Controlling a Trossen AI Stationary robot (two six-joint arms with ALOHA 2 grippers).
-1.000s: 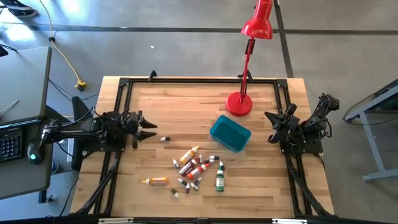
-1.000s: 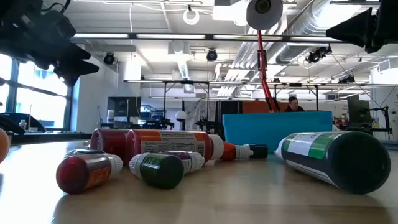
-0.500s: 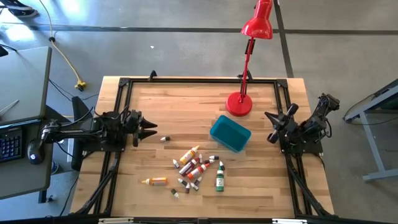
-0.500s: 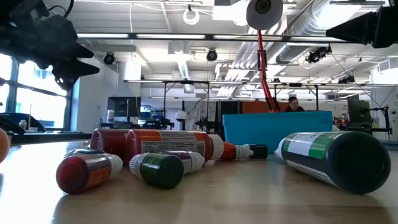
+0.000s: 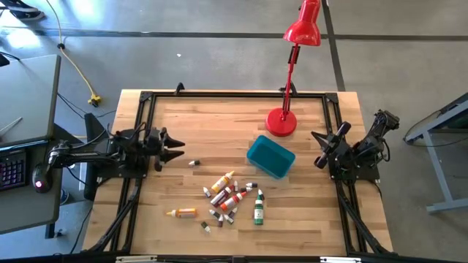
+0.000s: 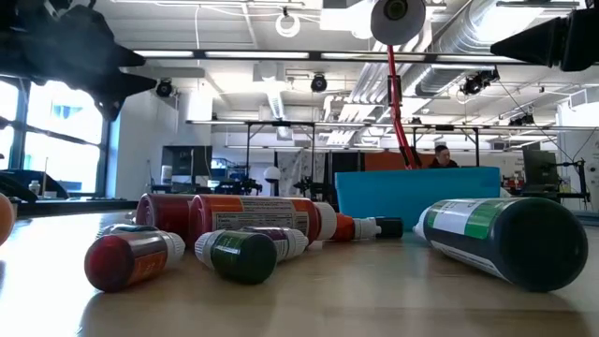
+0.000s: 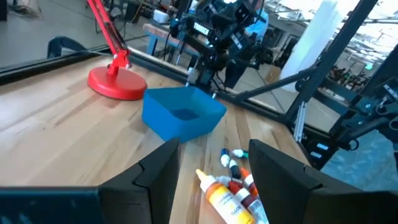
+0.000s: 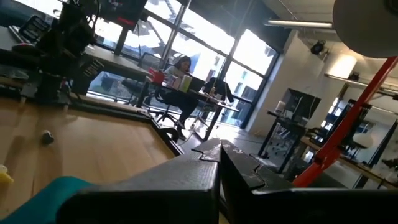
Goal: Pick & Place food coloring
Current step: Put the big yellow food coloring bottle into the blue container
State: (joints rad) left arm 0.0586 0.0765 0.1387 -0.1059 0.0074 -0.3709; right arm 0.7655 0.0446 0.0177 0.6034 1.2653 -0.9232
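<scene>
One camera is looking straight down on the whole desk, another is peering level across it close behind the bottles, and both are sharing the teal tub beyond them.

The low view's edge cuts off an orange bottle; the smallest bottles' colours are too small to tell.

You've got the food coloring bottles all lying flat, clustered around 6 o'clock on the table: red, orange, green, with one orange stray at 7 o'clock.
</scene>
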